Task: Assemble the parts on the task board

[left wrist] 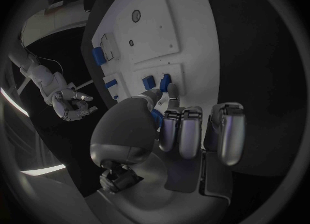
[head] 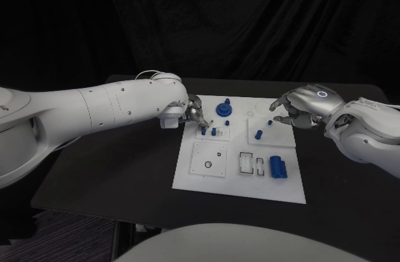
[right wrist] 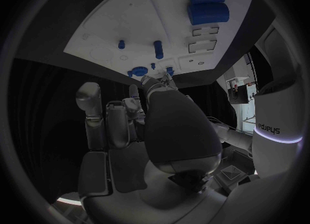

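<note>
The left hand is held over the task board at its left edge, a small blue part pinched at its fingertips. Over the board's right side, the right hand is kept empty, fingers apart.

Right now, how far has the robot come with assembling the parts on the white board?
It looks partly done. The round blue part and some small pegs stand on the task board. In hand: the left hand reaches to a peg at the board's left side; whether it grips it I cannot tell. Left: the two blue cylinders lie loose beside open slots. The right hand hovers, holding nothing.
</note>
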Controlling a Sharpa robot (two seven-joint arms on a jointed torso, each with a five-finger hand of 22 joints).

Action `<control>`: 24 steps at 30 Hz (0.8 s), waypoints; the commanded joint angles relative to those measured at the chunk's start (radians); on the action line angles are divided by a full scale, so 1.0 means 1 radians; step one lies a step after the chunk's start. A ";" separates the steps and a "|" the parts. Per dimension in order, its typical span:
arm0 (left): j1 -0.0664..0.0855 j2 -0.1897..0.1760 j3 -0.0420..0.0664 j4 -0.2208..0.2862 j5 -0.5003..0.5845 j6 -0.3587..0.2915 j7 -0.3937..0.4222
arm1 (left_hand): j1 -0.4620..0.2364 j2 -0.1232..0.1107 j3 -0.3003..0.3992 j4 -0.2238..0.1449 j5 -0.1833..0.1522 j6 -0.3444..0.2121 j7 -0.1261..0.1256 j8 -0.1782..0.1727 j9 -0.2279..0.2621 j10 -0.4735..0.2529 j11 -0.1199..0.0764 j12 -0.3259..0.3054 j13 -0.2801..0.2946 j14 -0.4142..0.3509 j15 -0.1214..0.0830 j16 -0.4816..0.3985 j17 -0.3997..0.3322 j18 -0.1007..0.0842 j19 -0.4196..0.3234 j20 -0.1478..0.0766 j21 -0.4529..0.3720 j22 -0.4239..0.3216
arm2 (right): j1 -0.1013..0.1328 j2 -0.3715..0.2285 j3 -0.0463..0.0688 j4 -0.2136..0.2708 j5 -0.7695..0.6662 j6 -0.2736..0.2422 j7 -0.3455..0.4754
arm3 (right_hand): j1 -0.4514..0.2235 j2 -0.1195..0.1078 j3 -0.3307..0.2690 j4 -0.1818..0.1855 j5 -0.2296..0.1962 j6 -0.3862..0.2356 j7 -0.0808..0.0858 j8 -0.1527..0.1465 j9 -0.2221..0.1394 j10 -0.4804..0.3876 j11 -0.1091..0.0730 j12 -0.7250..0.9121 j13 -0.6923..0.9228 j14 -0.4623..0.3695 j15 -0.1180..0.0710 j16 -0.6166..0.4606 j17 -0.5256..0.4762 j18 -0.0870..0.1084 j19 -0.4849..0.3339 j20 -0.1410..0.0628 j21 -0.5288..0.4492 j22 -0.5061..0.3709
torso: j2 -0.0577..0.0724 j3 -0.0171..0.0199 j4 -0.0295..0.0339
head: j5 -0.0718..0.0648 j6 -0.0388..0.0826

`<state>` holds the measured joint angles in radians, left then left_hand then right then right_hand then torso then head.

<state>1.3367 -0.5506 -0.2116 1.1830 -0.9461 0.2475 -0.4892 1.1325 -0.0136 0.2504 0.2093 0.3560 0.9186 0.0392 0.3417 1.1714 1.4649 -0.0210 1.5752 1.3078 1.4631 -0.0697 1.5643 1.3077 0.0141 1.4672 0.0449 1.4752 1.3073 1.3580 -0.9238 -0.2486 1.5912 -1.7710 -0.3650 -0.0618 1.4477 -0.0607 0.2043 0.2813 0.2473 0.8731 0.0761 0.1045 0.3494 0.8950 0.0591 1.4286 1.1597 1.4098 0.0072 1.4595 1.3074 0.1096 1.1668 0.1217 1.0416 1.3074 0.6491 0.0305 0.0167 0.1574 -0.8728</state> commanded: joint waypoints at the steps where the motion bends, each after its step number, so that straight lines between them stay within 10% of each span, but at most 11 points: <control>1: -0.002 0.001 0.001 0.001 0.002 0.019 -0.008 | 0.009 0.001 -0.001 -0.006 0.006 0.009 -0.001 -0.004 0.001 0.106 -0.008 -0.004 0.263 0.108 -0.007 0.006 0.263 0.011 0.051 -0.008 0.002 0.231 | -0.002 0.000 0.001 0.001 -0.003 0.006 -0.018 | -0.003 0.004 0.000 0.004 0.006 0.006 0.000 0.000 -0.001 -0.007 0.001 -0.005 -0.001 -0.008 0.001 -0.003 0.094 0.013 -0.009 -0.001 -0.002 0.099 | 0.000 -0.0001 0.0006 | -0.001 0.000; 24: -0.005 -0.002 0.001 0.001 0.002 0.040 -0.020 | -0.010 -0.003 -0.001 0.001 -0.052 0.018 0.002 -0.019 -0.001 0.106 -0.007 -0.004 0.263 0.108 -0.006 0.006 0.263 0.011 0.049 -0.008 0.000 0.230 | -0.002 0.004 0.001 -0.001 -0.003 0.012 -0.022 | -0.004 0.004 0.000 0.004 0.007 0.008 0.000 0.000 -0.002 -0.007 0.001 -0.006 -0.001 -0.008 0.002 -0.003 0.094 0.013 -0.010 -0.001 -0.004 0.099 | 0.000 -0.0001 0.0005 | 0.000 0.000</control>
<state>1.3363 -0.5529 -0.2098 1.1834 -0.9462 0.2648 -0.5073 1.1324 -0.0140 0.2516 0.2081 0.3118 0.9296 0.0432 0.3261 1.1719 1.4648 -0.0210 1.5752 1.3078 1.4631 -0.0696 1.5643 1.3077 0.0141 1.4672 0.0449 1.4752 1.3073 1.3580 -0.9198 -0.2486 1.5894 -1.7710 -0.3591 -0.0648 1.4477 -0.0607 0.2043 0.2813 0.2511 0.8730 0.0761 0.1044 0.3487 0.8950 0.0591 1.4286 1.1598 1.4099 0.0071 1.4595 1.3074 0.1095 1.1633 0.1181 1.0416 1.3073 0.6491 0.0304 0.0171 0.1577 -0.8728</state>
